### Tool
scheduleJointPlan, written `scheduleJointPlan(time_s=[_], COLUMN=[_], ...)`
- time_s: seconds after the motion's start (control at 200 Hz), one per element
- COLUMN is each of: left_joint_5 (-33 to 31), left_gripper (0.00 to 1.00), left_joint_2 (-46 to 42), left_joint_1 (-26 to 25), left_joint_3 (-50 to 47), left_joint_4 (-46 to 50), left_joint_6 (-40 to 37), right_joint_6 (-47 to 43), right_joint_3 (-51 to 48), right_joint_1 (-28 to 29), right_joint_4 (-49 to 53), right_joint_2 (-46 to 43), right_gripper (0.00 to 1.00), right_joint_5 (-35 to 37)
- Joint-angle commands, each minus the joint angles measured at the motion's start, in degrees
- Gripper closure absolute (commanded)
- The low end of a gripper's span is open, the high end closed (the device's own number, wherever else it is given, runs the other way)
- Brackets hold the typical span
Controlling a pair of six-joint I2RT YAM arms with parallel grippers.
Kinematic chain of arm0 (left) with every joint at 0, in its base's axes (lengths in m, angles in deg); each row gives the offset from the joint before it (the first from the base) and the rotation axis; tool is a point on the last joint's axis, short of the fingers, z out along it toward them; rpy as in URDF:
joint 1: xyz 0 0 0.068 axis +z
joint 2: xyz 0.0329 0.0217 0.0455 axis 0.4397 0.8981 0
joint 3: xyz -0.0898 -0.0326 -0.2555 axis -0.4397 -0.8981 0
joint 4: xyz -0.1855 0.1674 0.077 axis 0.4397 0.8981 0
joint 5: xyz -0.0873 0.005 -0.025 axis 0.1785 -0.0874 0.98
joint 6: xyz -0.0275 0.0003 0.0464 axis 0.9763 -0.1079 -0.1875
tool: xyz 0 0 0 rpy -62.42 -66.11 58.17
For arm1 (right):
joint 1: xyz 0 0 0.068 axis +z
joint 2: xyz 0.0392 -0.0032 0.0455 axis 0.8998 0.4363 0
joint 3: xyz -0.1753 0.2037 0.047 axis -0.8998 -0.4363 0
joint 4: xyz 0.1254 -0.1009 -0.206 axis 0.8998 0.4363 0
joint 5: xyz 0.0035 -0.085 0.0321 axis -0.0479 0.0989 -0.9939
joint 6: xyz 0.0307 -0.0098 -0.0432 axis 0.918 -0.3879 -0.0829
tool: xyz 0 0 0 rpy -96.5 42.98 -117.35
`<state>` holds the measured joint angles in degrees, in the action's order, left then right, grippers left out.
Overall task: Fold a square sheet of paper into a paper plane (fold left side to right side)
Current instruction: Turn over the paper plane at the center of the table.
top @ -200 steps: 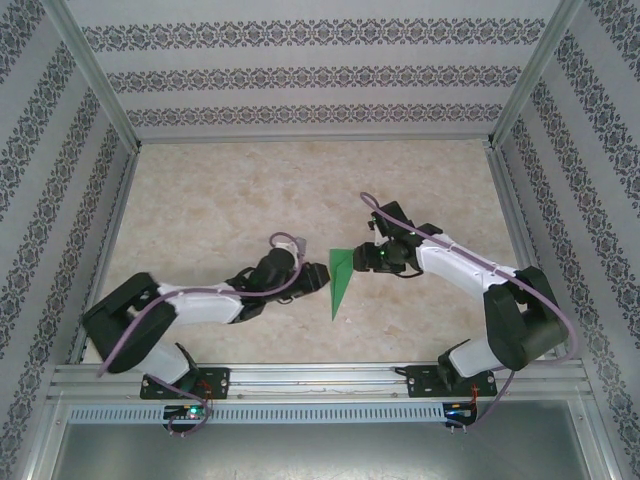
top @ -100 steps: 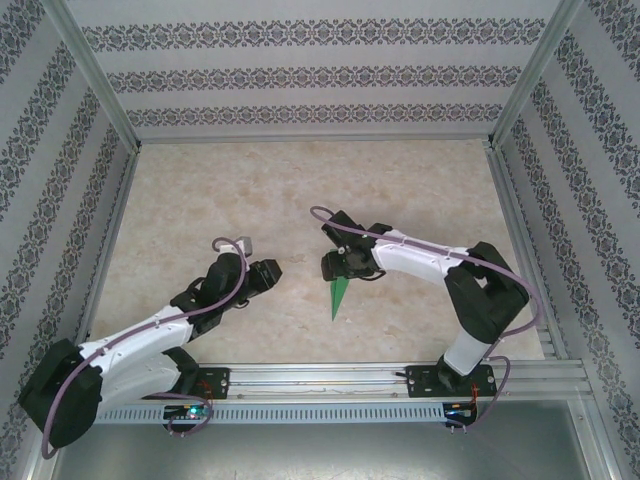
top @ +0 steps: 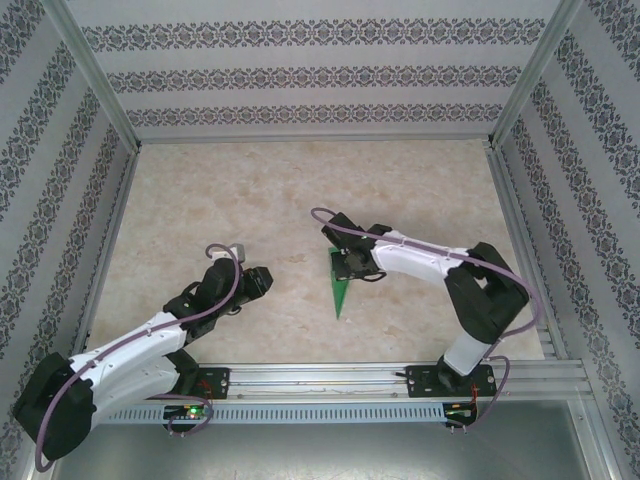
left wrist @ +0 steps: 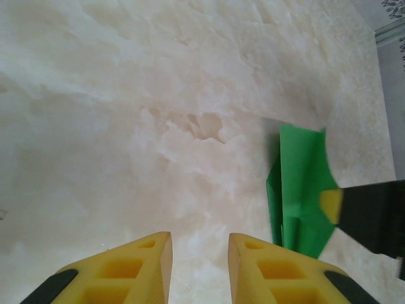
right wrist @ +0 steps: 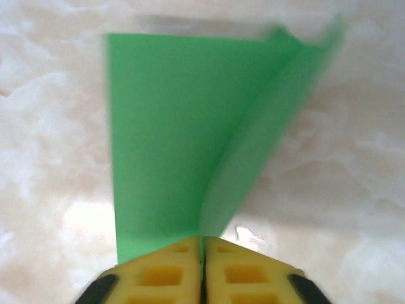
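One creased paper plane [right wrist: 161, 126], right end effector [right wrist: 202, 246] clamping; left end effector [left wrist: 199, 242] ajar, empty.

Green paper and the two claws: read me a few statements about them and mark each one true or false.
1. The right claw is shut on the green paper. True.
2. The left claw grips the paper too. False: it is open and empty, apart from the paper.
3. The paper is a flat, unfolded square. False: it is folded to a narrow pointed shape, with one flap raised.
4. The table under the paper is pale and marbled. True.
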<state>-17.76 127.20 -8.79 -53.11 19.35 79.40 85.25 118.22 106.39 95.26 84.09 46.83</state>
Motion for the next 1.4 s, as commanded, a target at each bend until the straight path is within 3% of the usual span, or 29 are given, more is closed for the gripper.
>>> scheduleJointPlan(time_s=[0.0, 0.18, 0.445, 0.64, 0.864, 1.139, 1.394], left_joint_5=[-1.65, -1.89, -1.66, 0.88, 2.76, 4.78, 6.34], left_gripper=[0.70, 0.65, 0.52, 0.47, 0.47, 0.46, 0.46], left_joint_2=[-1.55, -5.02, -9.29, -9.34, -9.02, -9.12, -9.12], left_joint_1=[1.72, 4.62, 8.19, 9.44, 10.41, 10.70, 10.79], left_joint_3=[2.53, 4.82, 8.01, 8.01, 7.42, 6.25, 5.15], left_joint_4=[3.91, 8.16, 12.20, 9.33, 8.13, 8.12, 8.65], left_joint_6=[-2.92, -6.45, -9.79, -8.54, -7.26, -6.18, -5.84], right_joint_6=[0.11, -1.40, -0.11, 8.63, 14.99, 16.70, 13.74], right_joint_3=[-2.22, -5.77, -11.68, -15.15, -17.38, -24.31, -27.28], right_joint_1=[0.08, -3.56, -14.54, -14.93, -10.85, -11.57, -14.20], right_joint_4=[1.96, -0.71, -14.35, -31.74, -44.64, -55.27, -54.57], right_joint_2=[-6.49, -15.30, -23.56, -19.90, -12.74, -1.81, 1.78], right_gripper=[1.00, 1.00, 1.00, 1.00, 1.00, 1.00, 1.00], right_joint_5=[2.85, -2.56, -26.88, -41.19, -40.97, -38.73, -37.91])
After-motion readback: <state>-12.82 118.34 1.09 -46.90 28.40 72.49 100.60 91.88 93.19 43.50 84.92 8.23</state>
